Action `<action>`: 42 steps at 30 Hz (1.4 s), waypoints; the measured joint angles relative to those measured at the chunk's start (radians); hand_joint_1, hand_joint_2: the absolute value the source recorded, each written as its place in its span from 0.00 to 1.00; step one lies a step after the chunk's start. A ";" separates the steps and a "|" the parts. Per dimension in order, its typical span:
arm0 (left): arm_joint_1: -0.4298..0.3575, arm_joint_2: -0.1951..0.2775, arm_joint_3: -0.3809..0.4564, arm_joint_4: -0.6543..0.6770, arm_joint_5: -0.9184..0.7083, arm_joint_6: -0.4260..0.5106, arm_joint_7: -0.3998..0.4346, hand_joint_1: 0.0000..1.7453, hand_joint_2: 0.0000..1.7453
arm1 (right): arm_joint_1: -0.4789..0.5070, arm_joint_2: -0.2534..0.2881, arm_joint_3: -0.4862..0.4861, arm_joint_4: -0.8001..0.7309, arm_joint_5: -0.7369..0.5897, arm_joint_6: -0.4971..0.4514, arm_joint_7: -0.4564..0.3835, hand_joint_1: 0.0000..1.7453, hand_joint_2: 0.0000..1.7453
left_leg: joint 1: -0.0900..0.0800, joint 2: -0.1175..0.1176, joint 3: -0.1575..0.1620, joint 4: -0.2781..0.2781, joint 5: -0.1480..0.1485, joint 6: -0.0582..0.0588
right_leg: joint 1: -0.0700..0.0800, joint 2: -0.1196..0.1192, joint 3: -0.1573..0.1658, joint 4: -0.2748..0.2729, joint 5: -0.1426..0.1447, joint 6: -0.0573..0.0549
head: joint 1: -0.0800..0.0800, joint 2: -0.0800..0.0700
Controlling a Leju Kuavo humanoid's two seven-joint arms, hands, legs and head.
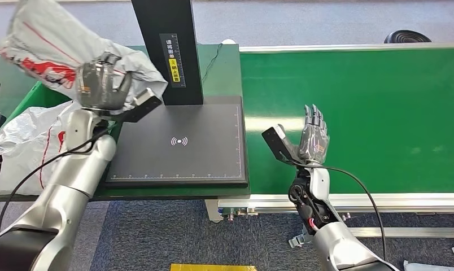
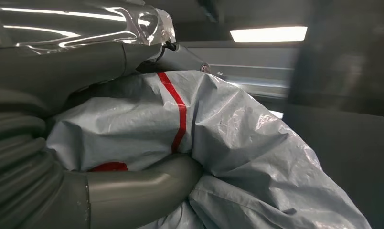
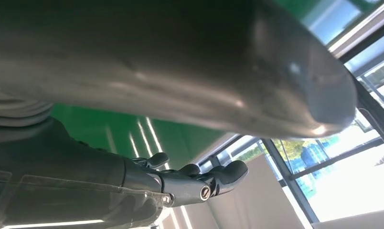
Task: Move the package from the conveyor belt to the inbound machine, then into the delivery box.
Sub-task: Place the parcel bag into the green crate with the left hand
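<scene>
— Grey plastic is bunched in the left hand (image 1: 100,84), which grips the package (image 1: 55,48) in the air, left of the scanner pad (image 1: 179,141); the right hand (image 1: 314,135) hangs spread above the green belt (image 1: 383,113).

— Risk?

— Slick film could slip from that grip; it might land beside the box (image 1: 30,99), not on the bag (image 1: 21,147) inside.

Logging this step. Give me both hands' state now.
Left hand: closed, holding the package.
Right hand: open, holding nothing.
</scene>
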 joint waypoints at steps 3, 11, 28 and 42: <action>0.001 0.032 0.056 0.001 -0.003 0.000 -0.003 0.99 1.00 | 0.007 -0.007 -0.008 0.000 0.002 0.000 0.000 0.00 0.00 | 0.000 -0.002 -0.001 0.000 0.000 0.000 | 0.000 -0.001 0.000 0.000 0.000 0.000 | 0.000 0.000; 0.065 0.123 0.339 -0.032 -0.082 0.002 -0.061 1.00 1.00 | 0.041 -0.026 -0.036 -0.002 0.022 0.000 0.027 0.00 0.00 | 0.000 0.005 0.000 0.000 -0.001 -0.001 | 0.000 0.006 -0.002 0.000 0.000 -0.001 | 0.000 0.000; 0.103 0.133 0.545 -0.053 -0.115 0.002 -0.097 0.00 0.00 | 0.063 -0.030 -0.051 -0.013 0.028 0.000 0.032 0.00 0.00 | 0.000 0.001 0.000 0.000 -0.001 -0.001 | 0.000 0.003 -0.001 0.000 0.000 -0.001 | 0.000 0.000; 0.126 0.074 0.501 -0.074 -0.110 0.002 -0.129 0.00 0.00 | 0.062 -0.023 -0.051 -0.013 0.026 0.000 0.035 0.00 0.00 | 0.000 0.001 0.000 0.000 -0.001 -0.001 | 0.000 0.003 -0.001 0.000 0.000 -0.001 | 0.000 0.000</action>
